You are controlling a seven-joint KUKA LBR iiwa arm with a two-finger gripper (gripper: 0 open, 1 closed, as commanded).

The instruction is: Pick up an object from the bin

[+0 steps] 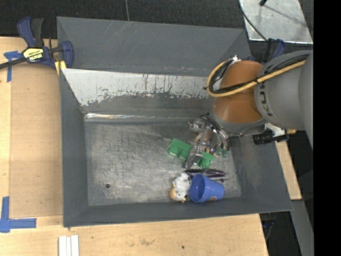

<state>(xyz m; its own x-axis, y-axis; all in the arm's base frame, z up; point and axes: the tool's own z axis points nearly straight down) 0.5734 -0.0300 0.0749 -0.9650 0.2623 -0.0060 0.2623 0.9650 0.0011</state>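
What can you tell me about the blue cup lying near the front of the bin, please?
The blue cup looks like smooth plastic. It lies on its side on the bin floor by the front wall, its wider end toward the left. A small white toy rests against that end, and a thin dark purple thing lies along its upper side.

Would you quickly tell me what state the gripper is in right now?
Gripper: open or shut cannot be told. It is low over the green plastic piece, just behind the blue cup.
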